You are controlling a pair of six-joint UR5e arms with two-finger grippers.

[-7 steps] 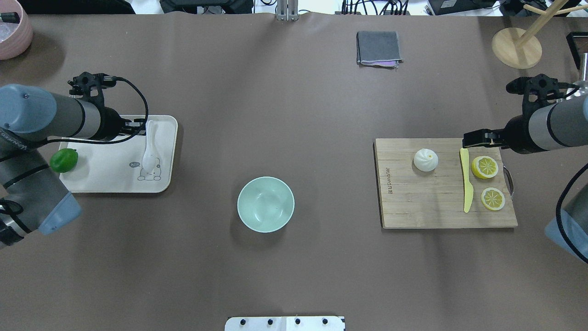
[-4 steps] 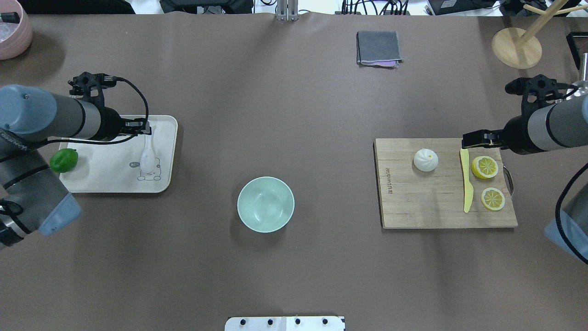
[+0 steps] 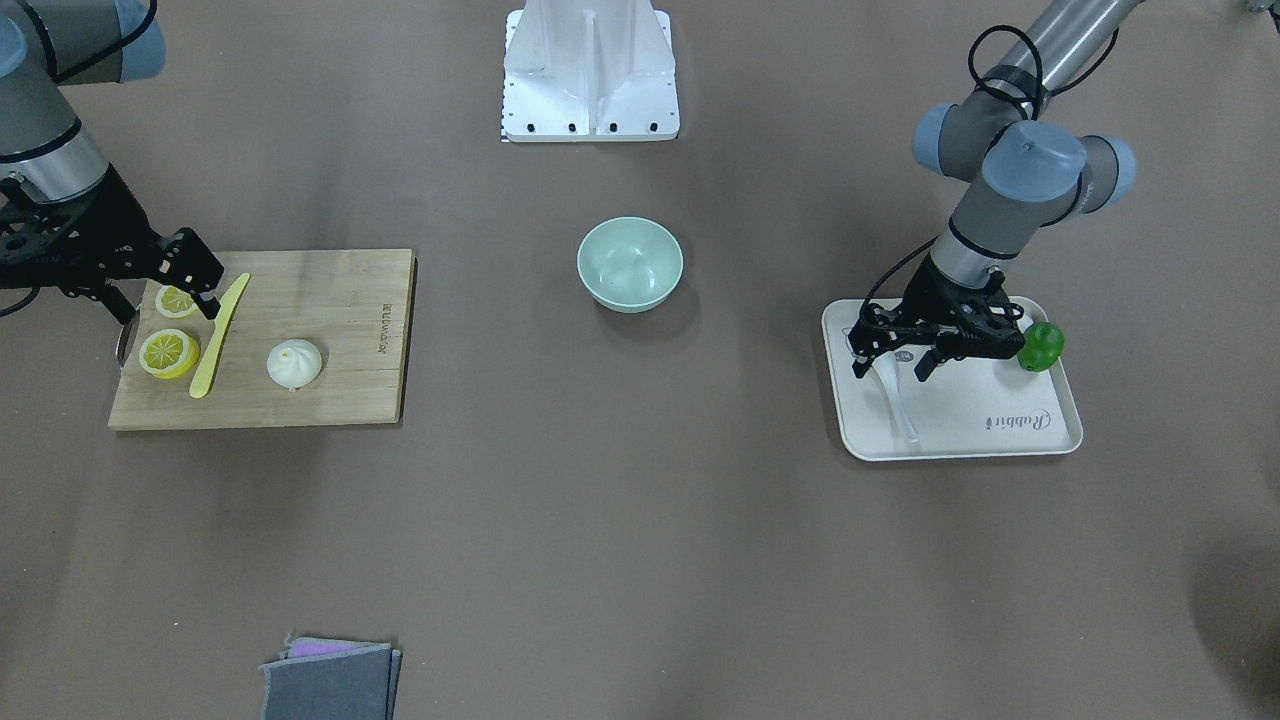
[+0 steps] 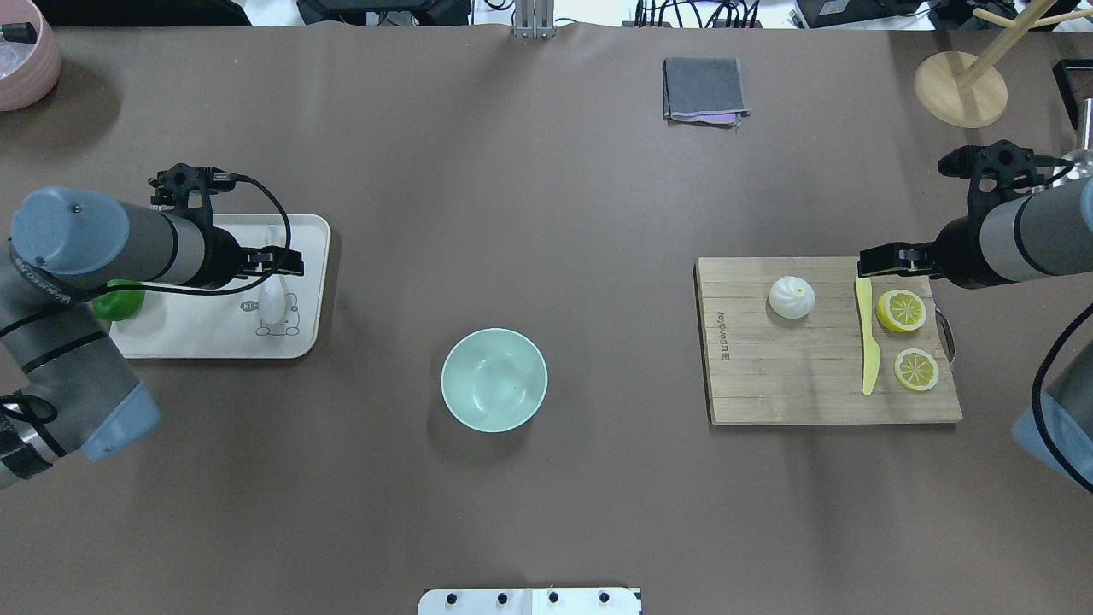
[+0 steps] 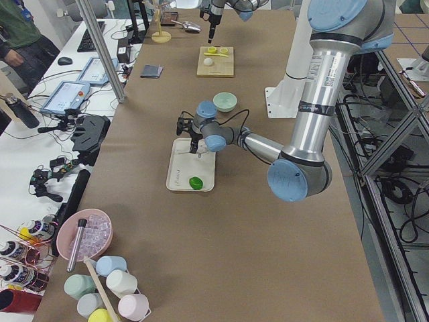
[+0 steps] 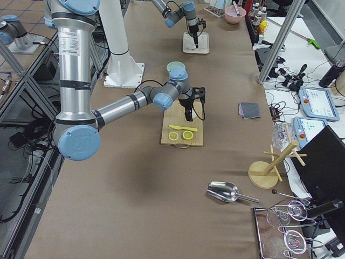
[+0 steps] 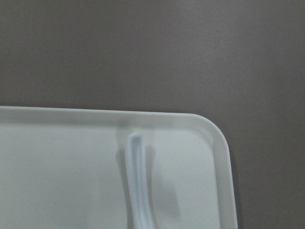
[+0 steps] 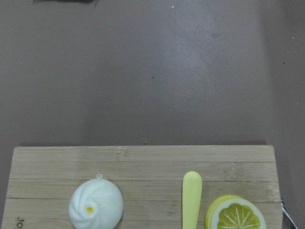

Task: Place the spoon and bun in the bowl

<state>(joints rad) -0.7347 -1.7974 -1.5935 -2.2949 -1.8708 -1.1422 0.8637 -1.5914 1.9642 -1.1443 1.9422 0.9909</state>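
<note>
**Inspector A:** Where is the spoon (image 3: 900,410) recorded?

**Inspector B:** It is noted lying flat on the cream tray (image 3: 960,405), along the tray's side toward the middle of the counter. It is found directly beneath the left gripper (image 3: 893,366). The jaws are seen spread apart, with one finger apparently to each side of the spoon, near where scoop meets handle. Contact cannot be confirmed.

**Inspector A:** And its long axis?

**Inspector B:** The handle is observed pointing away from the robot and the scoop toward it. The axis is therefore set crosswise to the line between the jaws. A straight descent is judged sufficient, and no turn of the wrist is thought to be needed.

**Inspector A:** Which arm is nearer?

**Inspector B:** The left. The right gripper (image 4: 892,260) is recorded well apart from the spoon, over the far edge of the cutting board (image 4: 794,376), with its jaws apparently parted and nothing held. The bun (image 4: 791,297) is noted on that board, lying from those jaws toward the counter's middle. The mint-green bowl (image 4: 493,380) is found between tray and board, with nothing in it.
</note>
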